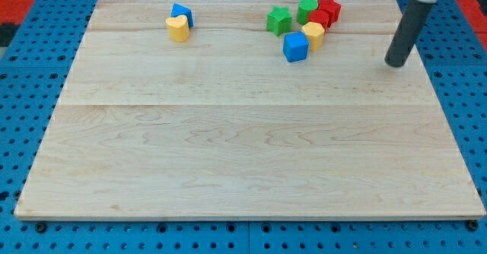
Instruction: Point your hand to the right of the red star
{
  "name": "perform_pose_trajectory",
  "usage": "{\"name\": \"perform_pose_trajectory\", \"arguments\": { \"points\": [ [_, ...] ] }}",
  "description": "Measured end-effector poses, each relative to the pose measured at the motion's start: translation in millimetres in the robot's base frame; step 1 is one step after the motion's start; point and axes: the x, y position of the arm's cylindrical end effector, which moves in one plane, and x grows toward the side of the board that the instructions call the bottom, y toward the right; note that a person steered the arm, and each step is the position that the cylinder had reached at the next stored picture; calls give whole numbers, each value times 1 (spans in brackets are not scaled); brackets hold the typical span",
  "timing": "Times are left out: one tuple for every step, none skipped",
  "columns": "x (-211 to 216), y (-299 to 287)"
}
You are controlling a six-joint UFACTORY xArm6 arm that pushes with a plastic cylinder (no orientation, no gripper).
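Observation:
Two red blocks sit in a cluster near the view's top right. One (330, 9) is at the cluster's right end. The other (319, 18) is just left of and below it, partly hidden by a yellow block (313, 34). The one at the right end is the star. My tip (395, 64) is moving just over the board well to the right of the cluster and a little below it, touching no block.
In the same cluster are a green star (279, 20), a second green block (307, 9) and a blue cube (295, 46). At the top left a blue block (183, 14) touches a yellow heart (177, 29). The wooden board (243, 147) lies on a blue pegboard.

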Motion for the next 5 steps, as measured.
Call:
{"name": "perform_pose_trajectory", "arguments": {
  "points": [
    [-64, 3],
    [-93, 4],
    [-100, -5],
    [-123, -46],
    [-135, -76]
  ]
}}
